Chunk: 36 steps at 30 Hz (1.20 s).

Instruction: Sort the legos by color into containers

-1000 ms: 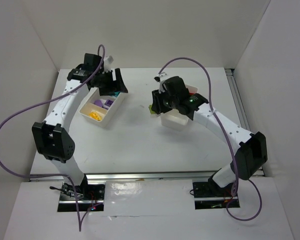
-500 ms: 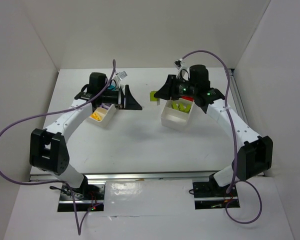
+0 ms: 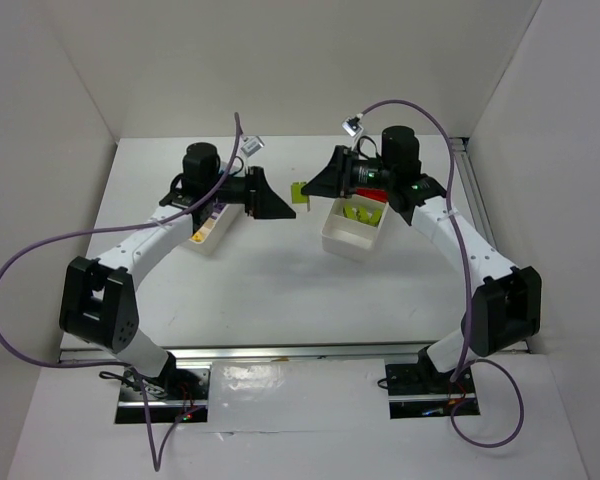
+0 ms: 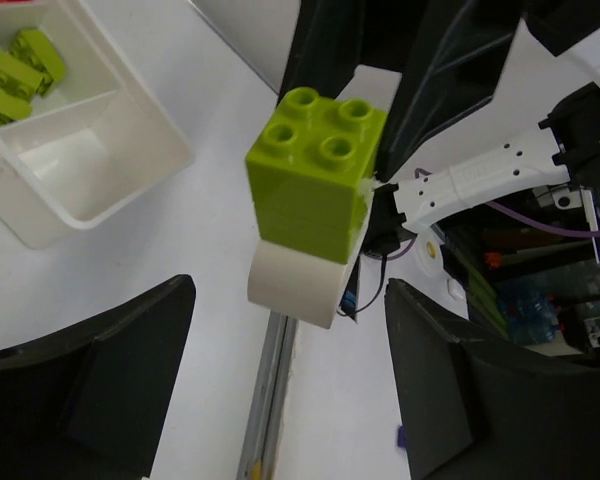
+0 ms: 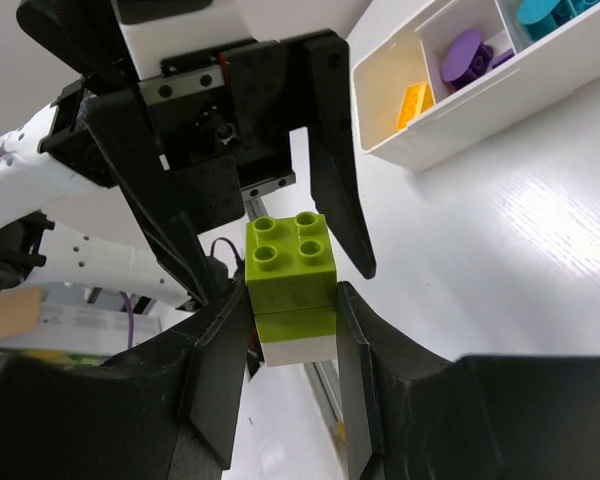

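- The lime brick (image 5: 288, 262) is up off the desk (image 3: 270, 270), midway between the trays. My right pincer (image 5: 290, 305) is clamped on its lower half. A white piece (image 5: 298, 348) sits under it.
- My left pincer (image 4: 290, 300) gapes wide, facing the brick without touching it.
- I judge the brick light, rigid and slick-sided, so two flat opposite faces are the place to grip. The studded upper half looks free to take.
- Lime bricks (image 4: 10, 65) lie in one compartment of the right tray (image 4: 130, 170). The left tray (image 5: 480, 110) holds yellow, purple and cyan.
- I can't tell whether the lime part is one brick or two, nor what the white piece is. From above, the left arm (image 3: 145, 240) covers much of the left tray.
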### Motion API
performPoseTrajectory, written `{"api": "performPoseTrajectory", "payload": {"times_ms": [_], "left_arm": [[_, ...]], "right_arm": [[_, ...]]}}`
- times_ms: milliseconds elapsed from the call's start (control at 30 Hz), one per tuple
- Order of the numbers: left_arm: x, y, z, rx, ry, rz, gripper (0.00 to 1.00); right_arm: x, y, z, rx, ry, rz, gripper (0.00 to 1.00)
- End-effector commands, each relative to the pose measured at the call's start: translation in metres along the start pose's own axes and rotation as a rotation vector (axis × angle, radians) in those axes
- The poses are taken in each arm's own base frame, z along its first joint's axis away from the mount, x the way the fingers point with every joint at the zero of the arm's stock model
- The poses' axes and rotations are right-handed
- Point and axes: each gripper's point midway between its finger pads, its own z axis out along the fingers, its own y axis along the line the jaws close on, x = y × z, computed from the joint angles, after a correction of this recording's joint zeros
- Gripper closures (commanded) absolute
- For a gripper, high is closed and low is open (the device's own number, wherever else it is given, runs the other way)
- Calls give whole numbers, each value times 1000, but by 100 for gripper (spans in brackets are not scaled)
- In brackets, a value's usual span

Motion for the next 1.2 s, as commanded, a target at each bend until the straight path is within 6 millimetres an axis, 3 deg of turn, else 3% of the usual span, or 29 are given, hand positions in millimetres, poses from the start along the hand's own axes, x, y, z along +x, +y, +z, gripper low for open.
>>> {"api": "performPoseTrajectory", "payload": {"times_ms": [0,200,500,600,633,733,767,800,867,967,1000,1033,1167], "left_arm": [[-20,-30,-2,112,-28,113,14],[-20,-34,-2,154,-3,112,27],[-12,-31,5,164,31,103,28],[-12,-26,8,161,36,73,34],[-13,-26,8,163,33,83,37],[-12,-22,10,179,41,44,62],[-11,-21,11,188,48,36,80],[-14,-20,8,184,40,34,89],[-16,-18,10,184,40,34,100],[-15,-22,8,198,54,33,100],[-16,-20,9,198,54,33,100],[-16,-20,9,198,54,33,100],[-18,-21,9,198,54,39,100]], "right_arm": [[-6,11,-2,-53,-13,-33,85],[-5,7,-2,-43,-13,-26,85],[-4,3,1,-44,-16,-20,85],[-4,3,1,-44,-16,-20,85],[-4,3,1,-44,-16,-20,85],[-4,3,1,-44,-16,-20,85],[-3,3,1,-41,-11,-13,85],[-2,-2,-1,-32,-13,-4,85],[0,-4,-1,-27,-7,-4,85],[1,-5,-1,-23,-1,-4,73],[4,-10,0,-16,10,12,55],[4,-10,0,-16,10,2,50],[11,-6,9,-17,47,-17,44]]}}
